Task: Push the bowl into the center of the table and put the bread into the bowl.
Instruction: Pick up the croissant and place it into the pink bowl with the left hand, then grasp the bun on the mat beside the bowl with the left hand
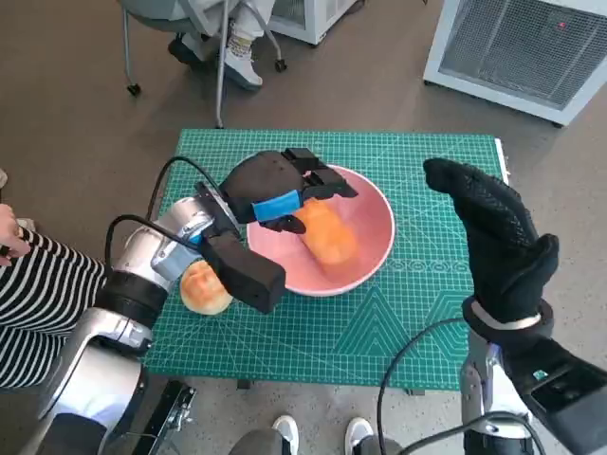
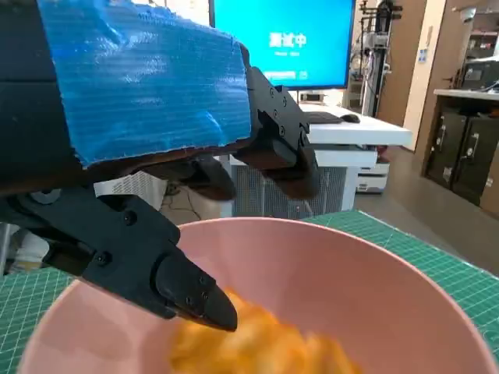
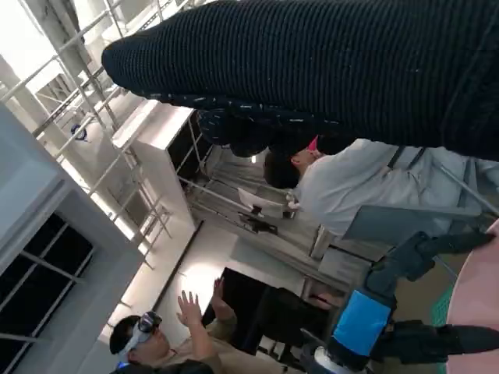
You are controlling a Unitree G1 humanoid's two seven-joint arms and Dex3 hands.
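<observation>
Bread [image 1: 327, 237] lies in the pink bowl [image 1: 375, 204] just beneath the released left hand [image 1: 285, 190].

Grey-brown floor [image 1: 76, 114] all round. Green gridded cutting mat [image 1: 417, 313] covers the worktop. White louvred cabinet [image 1: 531, 47] at 1 o'clock; wheeled chair legs [image 1: 220, 85] at 11 o'clock with a seated person's shoes [image 1: 237, 62]. Blue lit monitor [image 2: 281, 39] on a white desk [image 2: 351, 132] behind.
</observation>
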